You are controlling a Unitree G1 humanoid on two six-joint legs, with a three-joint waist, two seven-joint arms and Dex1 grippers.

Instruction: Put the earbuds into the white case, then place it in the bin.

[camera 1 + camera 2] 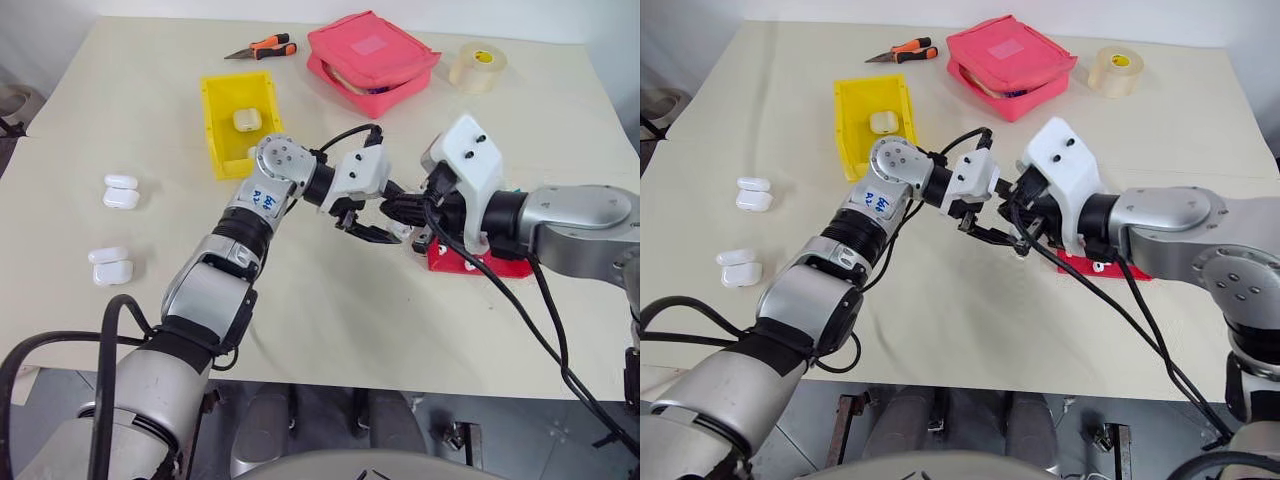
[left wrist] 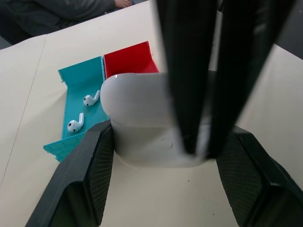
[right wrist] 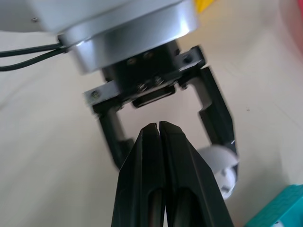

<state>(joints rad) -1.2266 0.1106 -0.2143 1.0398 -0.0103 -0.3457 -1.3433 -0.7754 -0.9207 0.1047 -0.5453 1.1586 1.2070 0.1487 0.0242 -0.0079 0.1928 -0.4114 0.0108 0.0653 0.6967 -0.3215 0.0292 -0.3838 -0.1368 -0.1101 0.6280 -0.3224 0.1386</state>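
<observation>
White case (image 2: 142,118) clamped in left tool (image 1: 362,225); right tool (image 3: 160,130) pinched shut, empty, touching case; earbuds (image 2: 83,111) in teal tray (image 2: 75,90) beyond case.

Glossy white plastic case (image 2: 142,118); matt yellow plastic bin (image 1: 222,125).

Bright, even light with soft shadows; wrist views blurred, perhaps by closeness.

Cream table (image 1: 330,330) under even light, grey floor (image 1: 520,440) below, white wall behind
</observation>
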